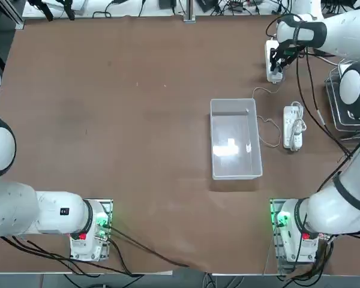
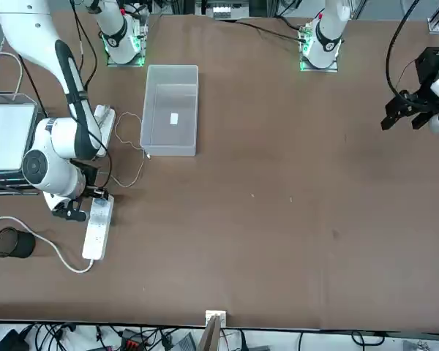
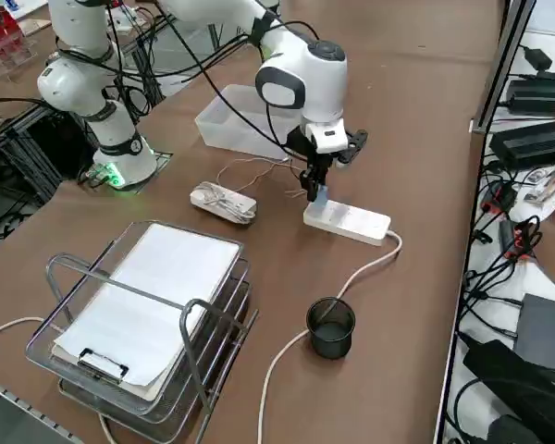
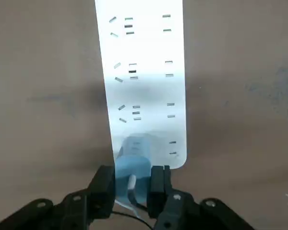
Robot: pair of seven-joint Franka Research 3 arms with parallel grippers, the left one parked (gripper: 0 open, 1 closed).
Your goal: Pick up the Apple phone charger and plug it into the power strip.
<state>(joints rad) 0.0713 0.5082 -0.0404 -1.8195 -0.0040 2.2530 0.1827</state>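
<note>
Near side: clear bin (image 1: 235, 165) and short strip with bundled cord (image 1: 287, 129) sit apart from the job. Thin white cable (image 1: 280, 131) runs loose beyond them. Far side: right gripper (image 4: 133, 184) has its jaws pinching the charger (image 4: 133, 166) over the end socket of the power strip (image 4: 149, 52). Pick and carry done, lineup looks close. Can't tell if prongs are in; left: confirm seating, push if needed, release
</note>
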